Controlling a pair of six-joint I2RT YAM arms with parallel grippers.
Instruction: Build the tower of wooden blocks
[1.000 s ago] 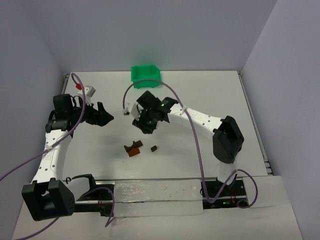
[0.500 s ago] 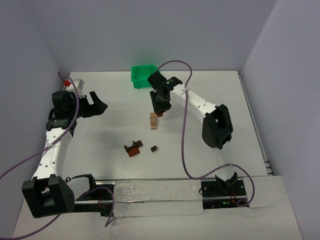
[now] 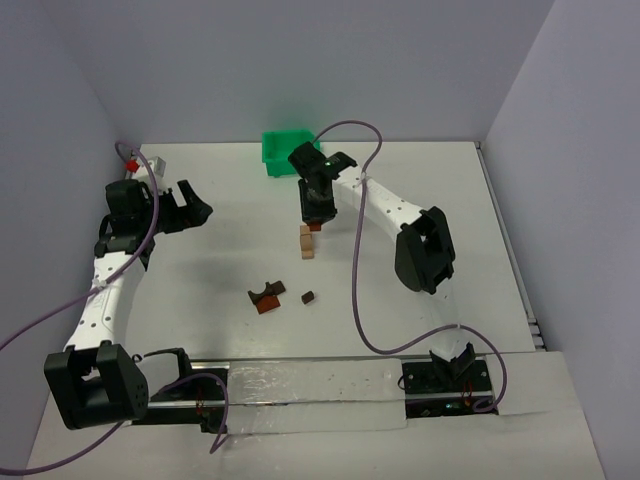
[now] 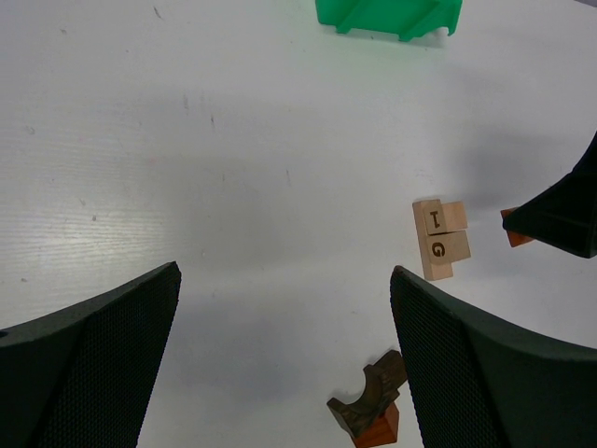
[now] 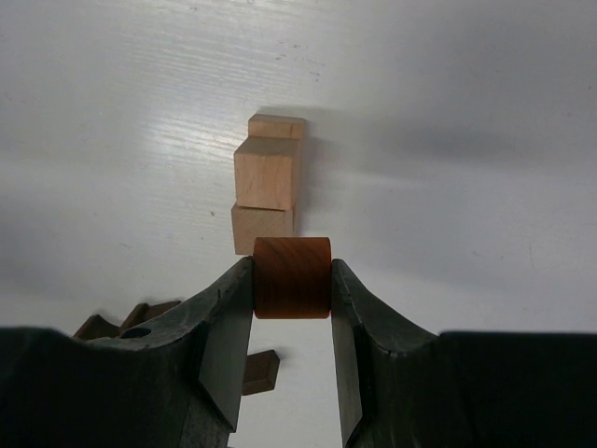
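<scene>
A small stack of light tan blocks (image 3: 307, 242) stands mid-table; it also shows in the left wrist view (image 4: 440, 239) and the right wrist view (image 5: 266, 174). My right gripper (image 5: 292, 280) is shut on a reddish-brown block (image 5: 292, 277) and holds it just above and behind the tan stack (image 3: 316, 226). A dark brown arch piece on a reddish cube (image 3: 266, 297) lies nearer me, also in the left wrist view (image 4: 370, 408). A small dark brown cube (image 3: 308, 296) lies beside it. My left gripper (image 3: 197, 211) is open and empty, far left.
A green plastic bin (image 3: 290, 151) stands at the back of the table, also in the left wrist view (image 4: 390, 16). Purple cables loop over both arms. The table's side walls rise close on the left and right.
My right gripper has shifted slightly left toward the tan stack with the reddish-brown block in it. A second ago it was lower left, over the stack's place. My left arm has pulled back left.
</scene>
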